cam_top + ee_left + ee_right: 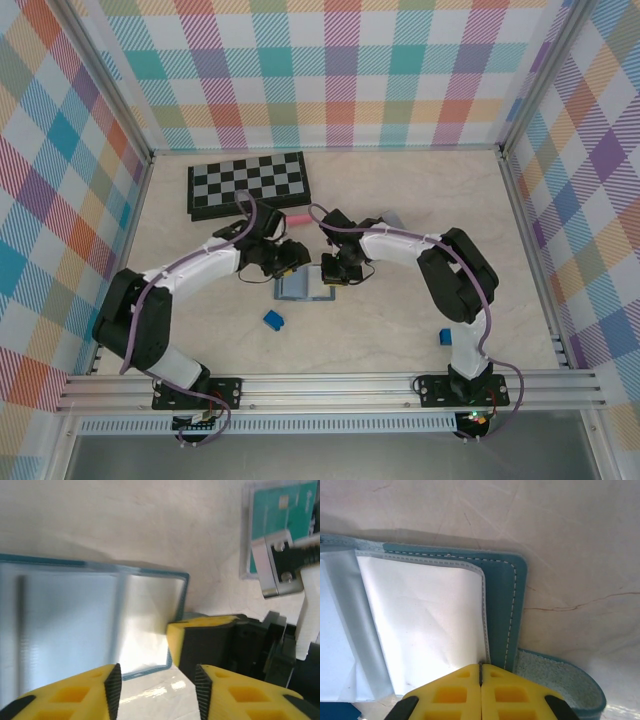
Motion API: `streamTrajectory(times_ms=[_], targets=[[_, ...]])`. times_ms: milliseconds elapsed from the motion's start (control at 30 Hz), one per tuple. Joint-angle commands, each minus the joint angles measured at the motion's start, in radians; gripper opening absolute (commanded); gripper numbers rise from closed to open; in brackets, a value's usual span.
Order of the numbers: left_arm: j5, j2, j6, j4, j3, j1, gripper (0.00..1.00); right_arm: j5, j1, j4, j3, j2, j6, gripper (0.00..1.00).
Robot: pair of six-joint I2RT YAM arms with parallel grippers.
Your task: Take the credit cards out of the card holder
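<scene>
Card holder (298,290) lies open just nearer than the chessboard (248,183). Right gripper (480,667) is closed at its pocket edge (probably pinning it). Left gripper (157,681) is parted and empty. The next move is likely to pinch a card and slide it out.

card holder (506,605): matt stitched leather look outside, fuzzy rough lining, shiny plastic sleeves inside. table (570,540): smooth, marble-ish, slight sheen. right gripper (480,672): matt yellow plastic.
</scene>
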Motion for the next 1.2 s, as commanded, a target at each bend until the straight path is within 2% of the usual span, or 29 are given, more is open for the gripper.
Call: streamTrajectory(times_ms=[0, 200, 400, 533, 833, 1167], targets=[[-0.042, -0.027, 0.024, -0.089, -0.046, 0.033, 0.49, 0.029, -0.002, -0.049, 0.009, 0.035, -0.023, 0.07], [-0.053, 0.021, 0.018, -0.052, -0.079, 0.039, 0.52, 0.024, -0.003, -0.056, 0.012, 0.043, -0.025, 0.07], [-0.018, 0.063, 0.016, 0.002, -0.087, 0.040, 0.49, 0.022, -0.002, -0.055, 0.007, 0.040, -0.027, 0.07], [-0.057, 0.082, 0.015, -0.019, -0.080, 0.040, 0.50, 0.017, -0.002, -0.056, 0.009, 0.044, -0.025, 0.07], [-0.066, 0.093, 0.017, -0.019, -0.081, 0.039, 0.52, 0.009, -0.002, -0.061, 0.018, 0.056, -0.023, 0.07], [0.087, 0.105, -0.015, 0.101, -0.100, 0.039, 0.49, 0.005, -0.002, -0.068, 0.025, 0.069, -0.023, 0.07]])
